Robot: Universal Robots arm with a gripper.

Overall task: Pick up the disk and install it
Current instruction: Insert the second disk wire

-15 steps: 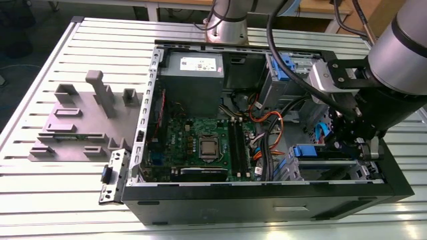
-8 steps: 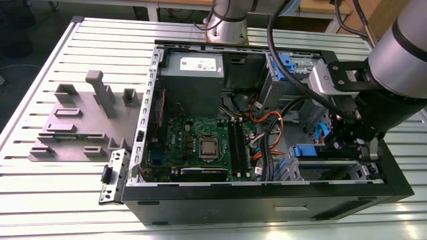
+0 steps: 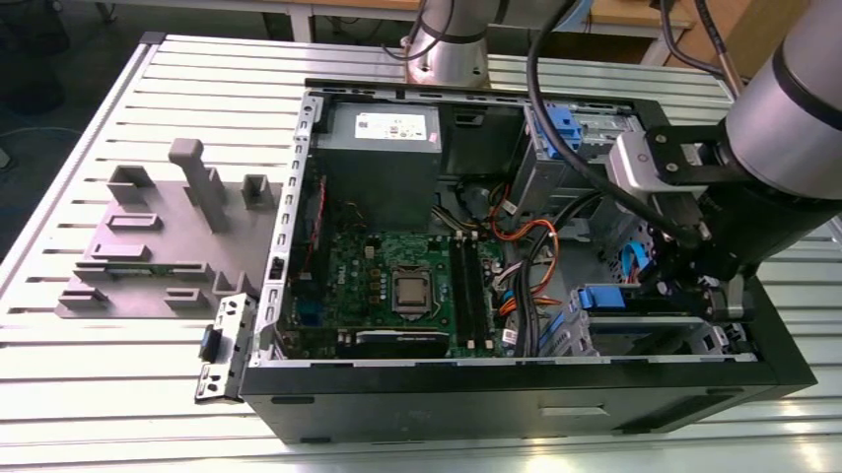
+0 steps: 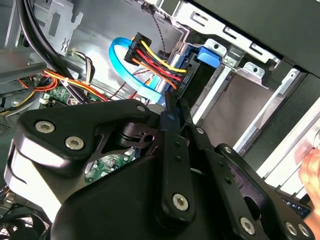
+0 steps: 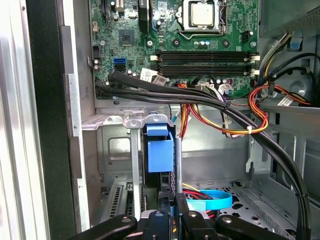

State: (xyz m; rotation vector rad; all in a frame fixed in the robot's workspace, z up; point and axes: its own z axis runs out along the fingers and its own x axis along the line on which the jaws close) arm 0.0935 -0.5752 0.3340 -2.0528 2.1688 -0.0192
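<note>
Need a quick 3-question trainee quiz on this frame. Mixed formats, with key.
1. True or false: the gripper is outside the case.
2. Where is the disk? A) on edge in the drive cage B) flat outside the case C) on top of the case
3. Fill in: the flat looped cable near the gripper is ____.
Key: 1 false; 2 A; 3 blue.
</note>
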